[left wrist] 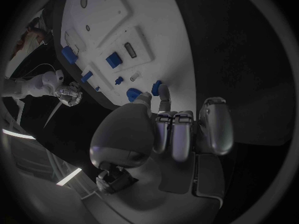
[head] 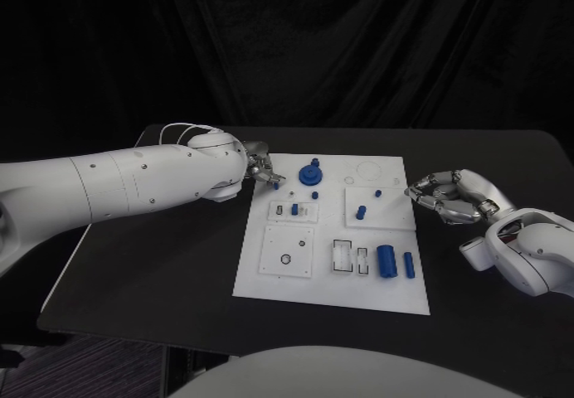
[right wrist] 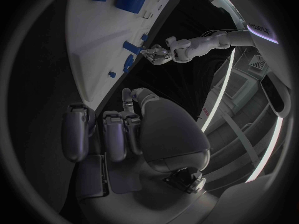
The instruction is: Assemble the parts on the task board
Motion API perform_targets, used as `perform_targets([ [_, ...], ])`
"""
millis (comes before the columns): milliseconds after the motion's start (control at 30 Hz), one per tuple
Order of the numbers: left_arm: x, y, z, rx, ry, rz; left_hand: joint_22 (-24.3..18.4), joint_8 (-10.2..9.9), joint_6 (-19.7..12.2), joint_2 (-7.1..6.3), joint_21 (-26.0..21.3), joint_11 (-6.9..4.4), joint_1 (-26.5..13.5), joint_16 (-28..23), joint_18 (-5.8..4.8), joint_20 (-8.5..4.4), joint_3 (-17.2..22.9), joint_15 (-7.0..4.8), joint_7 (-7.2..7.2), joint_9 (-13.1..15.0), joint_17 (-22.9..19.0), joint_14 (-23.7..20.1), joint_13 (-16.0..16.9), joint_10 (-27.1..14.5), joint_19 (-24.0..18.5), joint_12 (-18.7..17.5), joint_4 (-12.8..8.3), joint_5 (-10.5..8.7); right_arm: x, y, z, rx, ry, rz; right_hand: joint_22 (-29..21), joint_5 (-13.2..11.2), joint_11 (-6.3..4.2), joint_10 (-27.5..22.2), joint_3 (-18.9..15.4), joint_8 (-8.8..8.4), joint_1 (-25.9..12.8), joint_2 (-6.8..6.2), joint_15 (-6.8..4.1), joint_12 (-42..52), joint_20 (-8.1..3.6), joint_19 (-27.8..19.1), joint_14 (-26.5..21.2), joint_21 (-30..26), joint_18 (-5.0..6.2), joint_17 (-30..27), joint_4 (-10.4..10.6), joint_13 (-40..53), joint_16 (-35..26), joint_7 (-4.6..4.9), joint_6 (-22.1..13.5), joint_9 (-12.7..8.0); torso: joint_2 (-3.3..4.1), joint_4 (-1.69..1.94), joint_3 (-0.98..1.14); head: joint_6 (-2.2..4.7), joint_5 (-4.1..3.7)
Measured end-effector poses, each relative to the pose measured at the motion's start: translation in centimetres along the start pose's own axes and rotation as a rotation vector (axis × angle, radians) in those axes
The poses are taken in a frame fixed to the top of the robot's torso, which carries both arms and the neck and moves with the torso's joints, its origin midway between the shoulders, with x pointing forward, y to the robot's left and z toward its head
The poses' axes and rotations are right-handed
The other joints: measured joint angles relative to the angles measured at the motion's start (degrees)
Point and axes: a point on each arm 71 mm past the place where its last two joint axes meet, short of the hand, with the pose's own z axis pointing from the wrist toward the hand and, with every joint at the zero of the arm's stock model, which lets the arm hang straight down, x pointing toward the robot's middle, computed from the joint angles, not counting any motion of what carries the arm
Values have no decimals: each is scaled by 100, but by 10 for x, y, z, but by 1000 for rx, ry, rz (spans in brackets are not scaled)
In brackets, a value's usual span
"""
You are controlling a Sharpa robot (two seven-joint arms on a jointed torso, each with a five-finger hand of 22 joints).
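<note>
Resting on black surface [head: 156, 274], task board [head: 269, 278] is being flanked by both hands. Left robot hand [head: 265, 172], fingers curled, nothing held, is being kept at board's far-left corner beside round blue part [head: 311, 175]. Right robot hand [head: 447, 197], curled, empty, is being kept off board's right edge.

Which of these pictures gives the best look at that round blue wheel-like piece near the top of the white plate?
The head view: the round blue piece sits unobstructed on the task board, beside the left hand. The left wrist view shows it only partly, behind that hand's fingers. In the right wrist view I cannot pick it out with certainty.
</note>
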Motion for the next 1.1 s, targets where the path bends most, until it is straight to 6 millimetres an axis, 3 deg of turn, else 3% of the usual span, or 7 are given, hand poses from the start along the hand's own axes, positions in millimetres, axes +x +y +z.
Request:
perform_targets([
  [233, 0, 0, 0, 0, 1, 0, 0, -22, 0, -4, 0, 0, 4, 0, 0, 0, 16, 0, 0, -7, 0, 0, 0, 0, 0, 0, -16, 35, 0, 0, 0, 0, 1, 0, 0, 0, 0, 0, 0, 0, 0, 0, 0, 0, 0, 0, 0, 0, 0, 0, 0, 0, 0, 0, 0, 0, 0, 1, 1, -34, 1],
  [567, 1, 0, 0, -2, 8, 3, -1, -72, 0, -38, 0, 0, 82, 0, 0, 0, 128, 0, 0, -57, 0, 0, 0, 0, 0, 0, -14, 347, 0, 0, 0, -1, 1, 1, 0, 0, 0, 0, 0, 0, 0, 0, 0, 0, 0, 0, 0, 0, 0, 0, 0, 0, 0, 0, 0, 0, 3, 3, 3, -52, -15],
  [867, 1, 0, 0, -4, 15, 7, -1, -94, 0, -66, 0, 0, 161, 0, 0, 0, 225, 0, 0, -75, 0, 0, 0, 0, 0, 0, -60, 429, 0, 0, 0, 0, 1, 1, -1, 0, 0, 0, 0, 0, 0, 0, 0, 0, 0, 0, 0, 0, 0, 0, 0, 0, 0, 0, 0, 1, 3, 0, 4, -52, -13],
  [1067, 1, 0, 0, -6, 19, 8, -1, -116, 0, -126, 0, 0, 221, 0, 0, 0, 421, 0, 0, -103, 0, 0, 0, 0, 0, 0, -86, 661, 0, 0, 0, -1, 1, 1, -1, 0, 0, 0, 0, 0, 0, 0, 0, 0, 0, 0, 0, 0, 0, 0, 0, 0, 0, 0, 0, 1, 3, -2, 3, -52, -8],
  [1100, 1, 0, 0, -6, 19, 8, -1, -116, 0, -151, -18, 0, 262, 0, 0, 0, 494, 0, 0, -112, 0, 0, 0, 0, 0, 0, -93, 771, 0, 0, 0, -1, 1, 1, -1, 0, 0, 0, 0, 0, 0, 0, 0, 0, 0, 0, 0, 0, 0, 0, 0, 0, 0, 0, 0, 1, 3, -2, 3, -52, -8],
])
